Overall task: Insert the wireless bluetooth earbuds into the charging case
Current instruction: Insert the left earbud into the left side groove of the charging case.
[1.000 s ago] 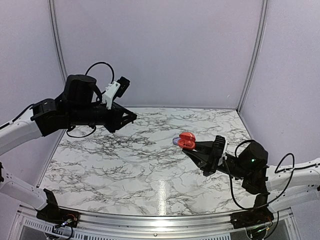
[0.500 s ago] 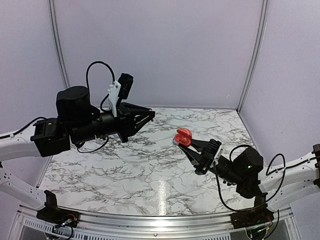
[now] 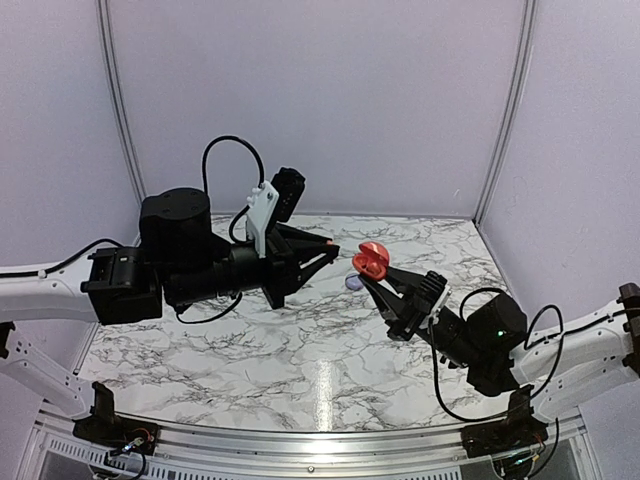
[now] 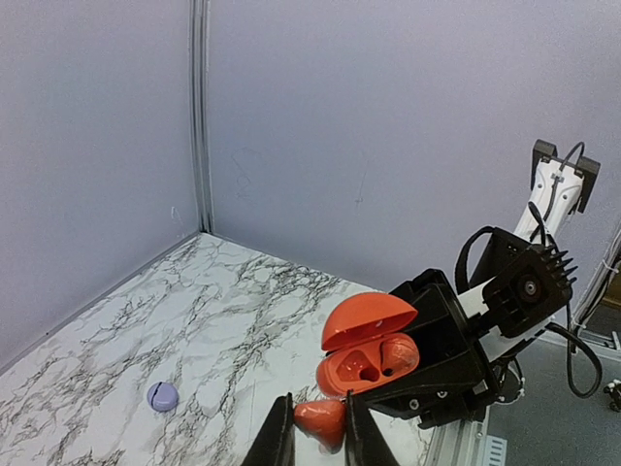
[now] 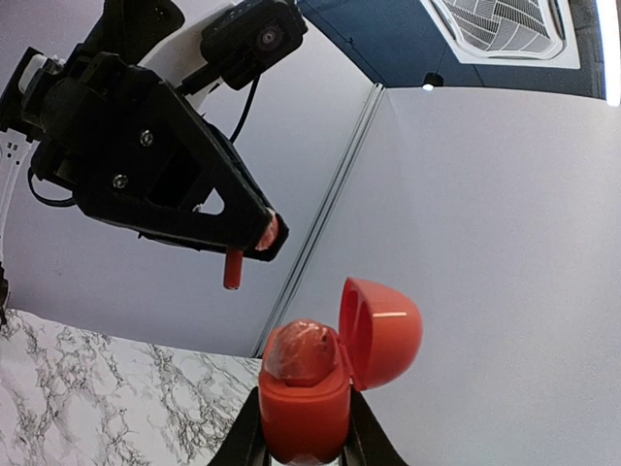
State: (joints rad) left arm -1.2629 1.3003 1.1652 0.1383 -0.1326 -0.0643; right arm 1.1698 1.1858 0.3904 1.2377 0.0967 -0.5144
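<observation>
Earbud (image 4: 320, 419): red, pinched betw. tips of L end effector (image 3: 328, 250), held above bench (image 3: 250, 330), just beside open case (image 4: 361, 342). Case: lid up, 2nd earbud (image 5: 303, 354) seated inside, clamped by R end effector (image 5: 303, 442). Purple disc (image 4: 162, 395) on bench, well apart.

Left arm (image 3: 185, 265) raised, reaching right, jaws pinched; right arm (image 3: 482, 338) angled up-left, jaws clamped.

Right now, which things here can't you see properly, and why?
Earbud: left wrist view, left hand's fingers partly hide it.
Case: right wrist view, base hidden in the right hand, cut by the frame.
Purple disc: top view, too small to identify.
</observation>
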